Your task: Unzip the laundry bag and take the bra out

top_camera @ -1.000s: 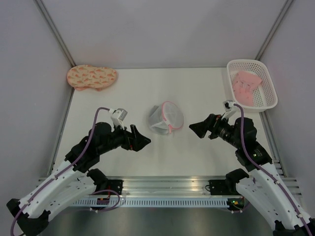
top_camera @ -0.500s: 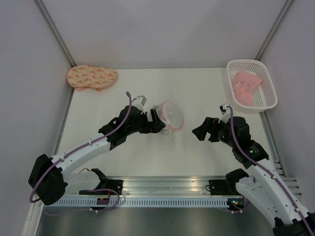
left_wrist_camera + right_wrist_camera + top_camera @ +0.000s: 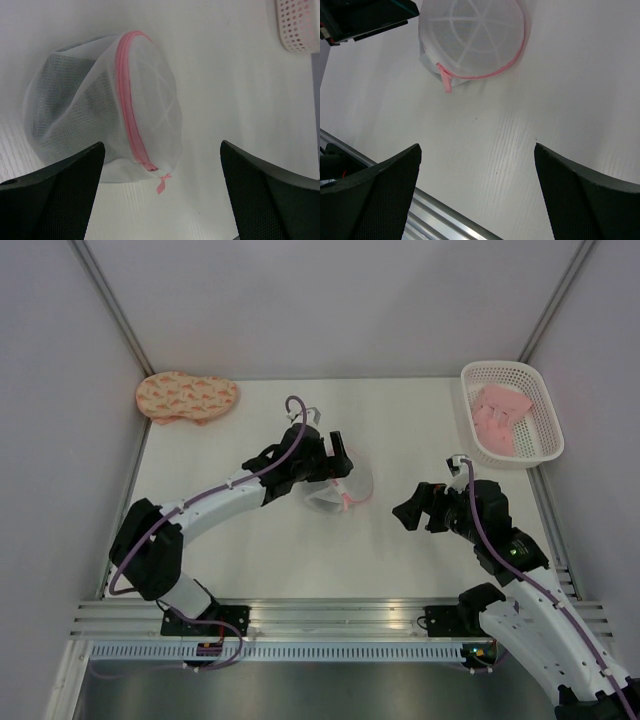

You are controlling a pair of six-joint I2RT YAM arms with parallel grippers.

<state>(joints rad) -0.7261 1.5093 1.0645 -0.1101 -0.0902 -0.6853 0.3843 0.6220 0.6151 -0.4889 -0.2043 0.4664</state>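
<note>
The laundry bag (image 3: 348, 490) lies mid-table, a round white mesh pouch with a pink zipper rim. In the left wrist view the bag (image 3: 100, 110) is zipped, and its pink pull tab (image 3: 162, 184) hangs at the near end. A dim dark mass, likely the bra (image 3: 57, 102), shows through the mesh. My left gripper (image 3: 338, 462) hovers open just above the bag's far-left side, and nothing is between its fingers (image 3: 50, 200). My right gripper (image 3: 410, 513) is open and empty, right of the bag, which shows in its view (image 3: 470, 35).
A white lattice basket (image 3: 548, 445) holding a pink folded garment (image 3: 500, 415) stands at the back right. A peach patterned padded piece (image 3: 187, 397) lies at the back left. The metal rail (image 3: 435, 215) runs along the near table edge.
My left arm has swung forward and right, from the near left up to the bag. The right gripper has drawn back slightly and stays open. The bag has barely shifted.
</note>
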